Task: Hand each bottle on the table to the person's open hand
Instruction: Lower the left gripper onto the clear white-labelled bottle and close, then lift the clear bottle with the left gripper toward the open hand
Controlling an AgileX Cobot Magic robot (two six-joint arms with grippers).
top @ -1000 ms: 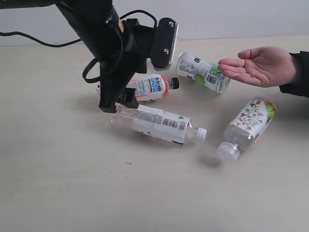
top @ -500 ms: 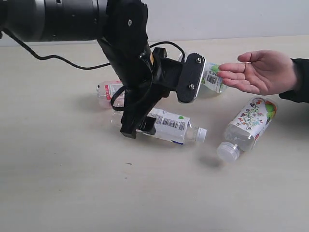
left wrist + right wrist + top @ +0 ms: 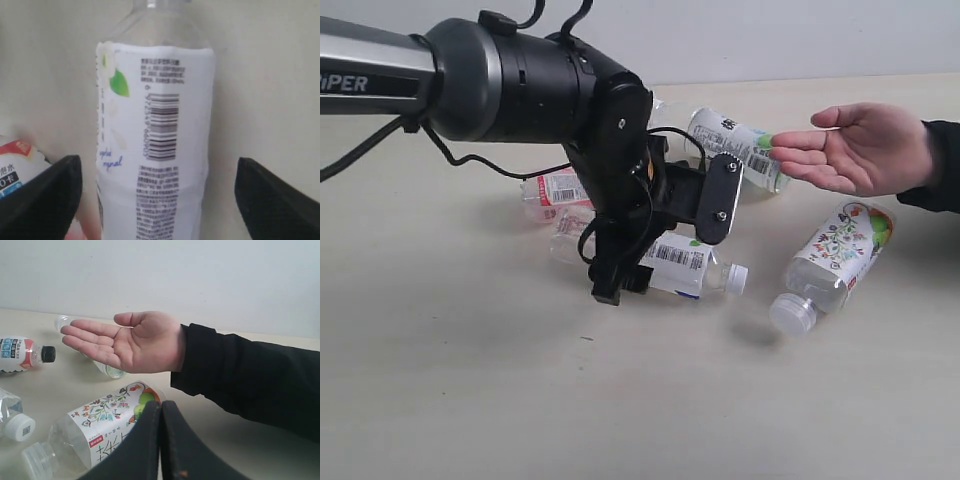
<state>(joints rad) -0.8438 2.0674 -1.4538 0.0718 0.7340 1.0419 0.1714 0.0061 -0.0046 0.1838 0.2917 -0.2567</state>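
The white-printed bottle (image 3: 685, 265) lies on its side mid-table (image 3: 470, 380), cap pointing right. My left gripper (image 3: 620, 278) is low over its body and open, one finger on each side of the label (image 3: 155, 145), gripper midpoint (image 3: 156, 172). Just behind lies the pink-labelled bottle (image 3: 552, 188), mostly hidden by the arm. The green-accented bottle (image 3: 740, 145) rests under the fingertips of the person's open hand (image 3: 865, 145). At the right lies the floral bottle (image 3: 840, 255). My right gripper (image 3: 161, 407) is shut and empty, on the near side of the floral bottle (image 3: 100, 425), facing the hand (image 3: 132, 342).
The person's black sleeve (image 3: 250, 375) reaches in from the right. A black cable (image 3: 490, 165) trails from the left arm over the table. A pale wall runs along the far edge.
My left arm has swung forward and down from over the pink-labelled bottle, so its open fingers now straddle the white-printed bottle. The hand and bottles have not moved.
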